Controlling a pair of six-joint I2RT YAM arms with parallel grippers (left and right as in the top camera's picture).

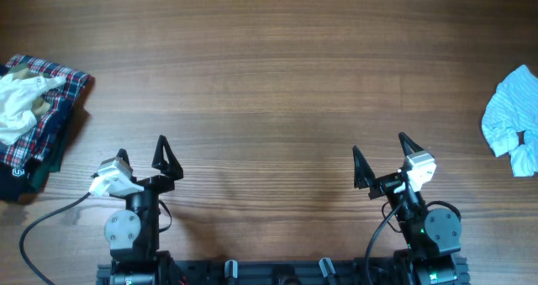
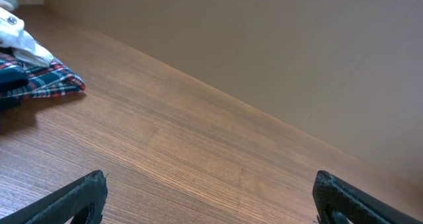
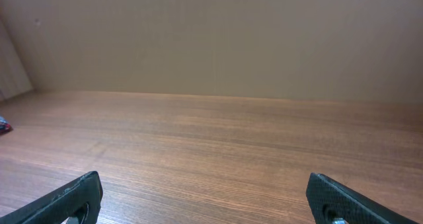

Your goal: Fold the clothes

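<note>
A pile of clothes lies at the table's far left: a red and blue plaid garment [image 1: 52,100] with a crumpled white cloth [image 1: 18,104] on top. It also shows in the left wrist view [image 2: 46,78]. A light blue striped shirt [image 1: 514,117] lies crumpled at the right edge. My left gripper [image 1: 143,157] is open and empty near the front edge, well right of the pile. My right gripper [image 1: 380,156] is open and empty near the front edge, left of the blue shirt. Bare wood lies between both pairs of fingers [image 2: 210,191] [image 3: 205,196].
A dark garment [image 1: 21,177] lies under the pile at the front left. A black cable [image 1: 50,213] runs from the left gripper's wrist. The wooden table [image 1: 269,75] spans the view; a beige wall [image 3: 211,32] stands behind it.
</note>
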